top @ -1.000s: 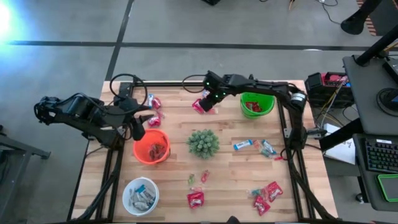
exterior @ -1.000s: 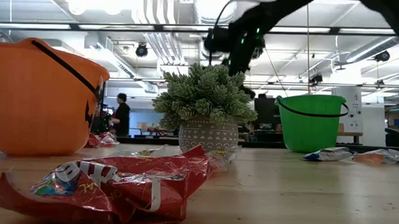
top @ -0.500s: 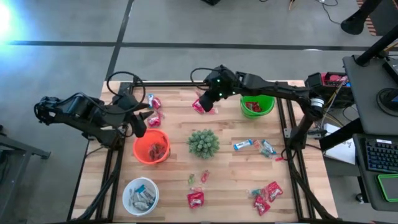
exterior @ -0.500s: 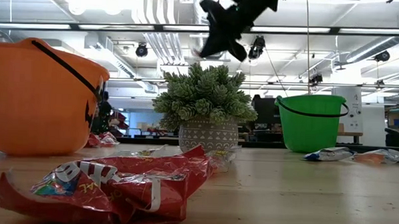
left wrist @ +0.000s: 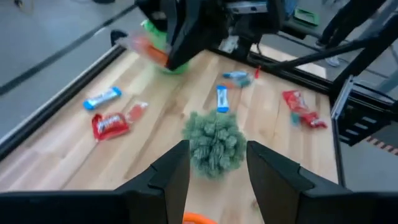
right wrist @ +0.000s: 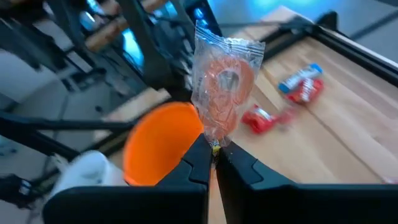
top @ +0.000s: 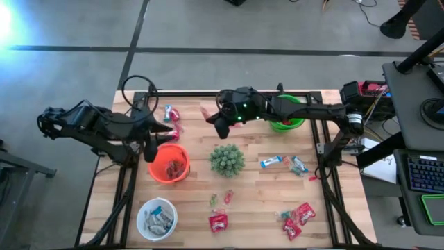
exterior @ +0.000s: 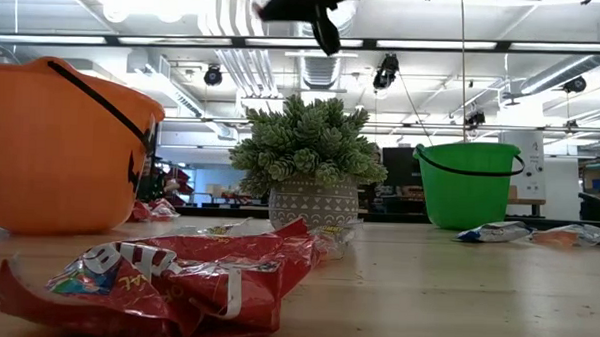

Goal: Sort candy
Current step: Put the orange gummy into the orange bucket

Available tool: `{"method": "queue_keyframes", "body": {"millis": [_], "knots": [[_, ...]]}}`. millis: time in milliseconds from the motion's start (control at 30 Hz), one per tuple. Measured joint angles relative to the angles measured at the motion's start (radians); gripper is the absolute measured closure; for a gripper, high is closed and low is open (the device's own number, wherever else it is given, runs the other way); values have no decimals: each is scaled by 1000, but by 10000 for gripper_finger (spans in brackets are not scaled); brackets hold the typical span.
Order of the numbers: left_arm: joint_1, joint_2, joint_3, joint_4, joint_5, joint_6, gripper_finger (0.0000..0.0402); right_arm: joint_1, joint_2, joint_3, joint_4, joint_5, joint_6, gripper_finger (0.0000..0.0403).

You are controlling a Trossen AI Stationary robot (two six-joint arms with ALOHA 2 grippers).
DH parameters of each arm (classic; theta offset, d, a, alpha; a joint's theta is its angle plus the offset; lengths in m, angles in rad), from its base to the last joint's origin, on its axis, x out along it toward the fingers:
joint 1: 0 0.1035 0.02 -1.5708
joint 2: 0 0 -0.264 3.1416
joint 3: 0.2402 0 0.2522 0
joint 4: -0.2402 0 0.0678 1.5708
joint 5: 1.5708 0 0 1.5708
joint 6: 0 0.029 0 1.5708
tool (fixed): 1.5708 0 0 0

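My right gripper (top: pixel 216 123) hangs high over the far middle of the table, shut on a clear-and-red candy packet (right wrist: pixel 224 81); it shows at the top of the low view (exterior: pixel 311 9). My left gripper (top: pixel 149 144) waits open at the orange bowl's (top: pixel 168 163) left rim, fingers apart (left wrist: pixel 214 168). Loose candy lies flat on the wood: red packets (top: pixel 172 123) at the far left, blue-and-white bars (top: pixel 272 162) to the right, green and pink pieces (top: pixel 220 198) and more red packets (top: pixel 297 219) near the front. My right gripper pinches the packet's crimped end (right wrist: pixel 214 144) between its two fingers. The fingers point toward the table's left. The packet is lifted clear of the table and sticks out beyond the fingertips, showing in the high view as a red patch (top: pixel 207 111).
A spiky green plant in a pot (top: pixel 226 160) stands mid-table, just nearer than my right gripper. A green bowl (top: pixel 286 118) holding red packets sits at the far right, partly under the right arm. A white bowl (top: pixel 157 217) of blue-and-white bars stands near left. A crumpled red packet (exterior: pixel 166 274) fills the low view's foreground.
My right gripper has risen from the table's far middle with the red packet lifted clear, and has swung toward the table's left, toward the orange bowl. The left arm has stayed almost still.
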Motion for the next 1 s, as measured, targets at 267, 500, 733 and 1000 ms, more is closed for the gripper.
{"method": "queue_keyframes", "body": {"millis": [267, 500, 733, 1000], "knots": [[9, 49, 131, -4, -93, -53, 244, 94, -1, 0, 223, -1, 22, 394], [9, 111, 222, 21, -94, -103, 244, 132, -1, 2, 379, 8, 21, 394], [11, 173, 238, 84, -80, -79, 244, 133, -2, 2, 381, 8, 21, 394], [20, 244, 238, 137, -74, -39, 244, 133, -2, 2, 373, -36, 23, 394]]}}
